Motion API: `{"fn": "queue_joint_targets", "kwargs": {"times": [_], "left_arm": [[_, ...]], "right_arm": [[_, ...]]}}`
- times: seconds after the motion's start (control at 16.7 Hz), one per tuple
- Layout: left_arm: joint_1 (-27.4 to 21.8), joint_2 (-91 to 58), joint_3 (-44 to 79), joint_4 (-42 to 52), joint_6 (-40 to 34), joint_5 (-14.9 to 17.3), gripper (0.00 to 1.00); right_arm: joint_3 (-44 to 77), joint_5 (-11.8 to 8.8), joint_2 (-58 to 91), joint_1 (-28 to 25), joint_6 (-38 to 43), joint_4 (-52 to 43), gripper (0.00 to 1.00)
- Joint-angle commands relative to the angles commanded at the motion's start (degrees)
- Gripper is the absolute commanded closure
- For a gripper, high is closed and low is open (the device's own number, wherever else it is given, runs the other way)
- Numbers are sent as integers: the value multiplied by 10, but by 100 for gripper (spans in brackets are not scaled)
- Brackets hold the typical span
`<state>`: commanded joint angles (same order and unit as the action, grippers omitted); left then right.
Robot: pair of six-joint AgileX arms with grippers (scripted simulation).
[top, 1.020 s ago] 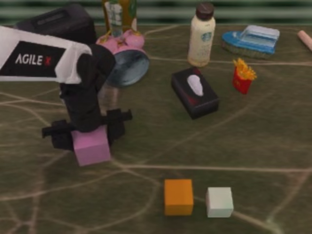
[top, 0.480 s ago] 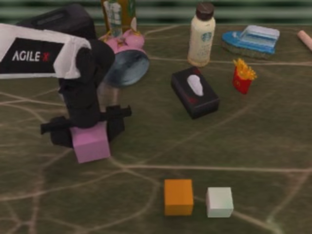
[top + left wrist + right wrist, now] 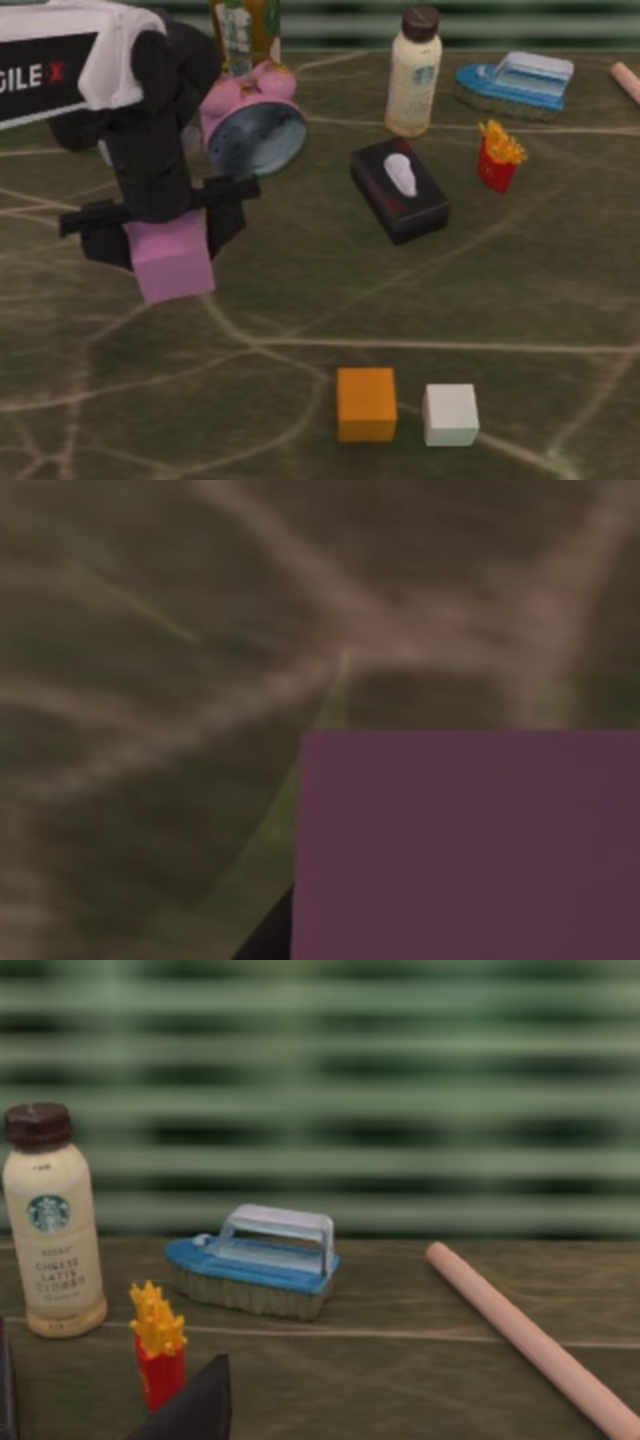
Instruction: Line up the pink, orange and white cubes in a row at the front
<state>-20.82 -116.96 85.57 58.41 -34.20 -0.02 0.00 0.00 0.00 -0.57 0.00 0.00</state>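
Pink cube (image 3: 172, 262) gripped by left claw (image 3: 155, 225)

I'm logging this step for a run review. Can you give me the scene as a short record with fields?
left gripper: shut on the large light pink matte cube, at the table's left, apparently lifted
right gripper: not in the top view
orange matte cube: at the front, near centre
off-white matte cube: just right of the orange one, small gap
row status: two placed, pink missing
clutter: black rectangular tissue box, behind the row
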Motion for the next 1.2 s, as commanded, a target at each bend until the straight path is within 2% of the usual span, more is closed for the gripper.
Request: {"fn": "queue_joint_targets", "kwargs": {"times": [0.18,0.3,0.66,0.78,1.2], "left_arm": [[-5,0,-3,-1,0,0,100],[-27,19,-23,-3,-8,0,100],[-168,136,-146,-10,-49,0,100],[-194,161,-171,-12,-59,0,100],[-194,154,-186,-33,-59,0,100]], "right_arm": [[0,0,0,0,0,0,0],[0,0,0,0,0,0,0],[0,0,0,0,0,0,0],[0,0,0,0,0,0,0],[0,0,0,0,0,0,0]]}}
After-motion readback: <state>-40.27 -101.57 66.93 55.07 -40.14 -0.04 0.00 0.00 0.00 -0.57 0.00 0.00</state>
